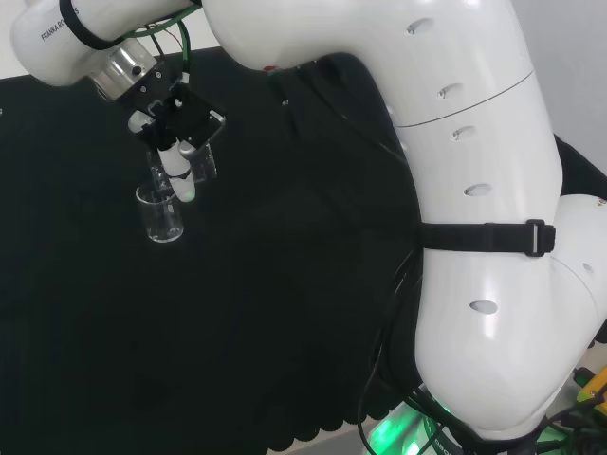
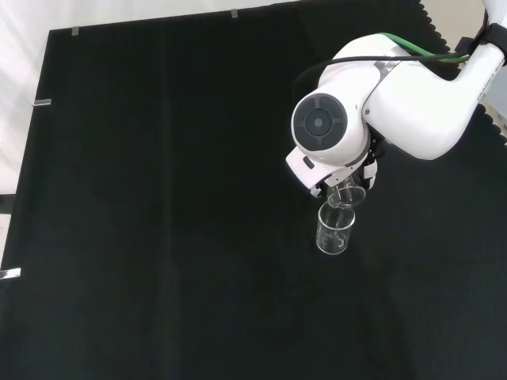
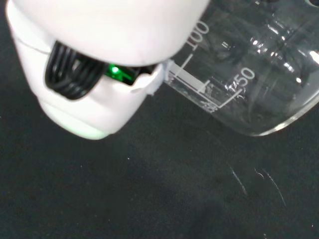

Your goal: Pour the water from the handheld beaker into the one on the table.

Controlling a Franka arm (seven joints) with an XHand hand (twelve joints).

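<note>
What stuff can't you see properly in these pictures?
- Water level in the held beaker: clear glass, not readable in the wrist view.
- Hand: in the front view the arm's white link covers most of it.
- Table beaker: whether it holds water is too small to tell.

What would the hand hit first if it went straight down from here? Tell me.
Most likely the beaker on the table: in the head view the hand, curled round the held beaker, hangs just above its rim. Depth is unclear; it might pass beside it onto the black cloth.
</note>
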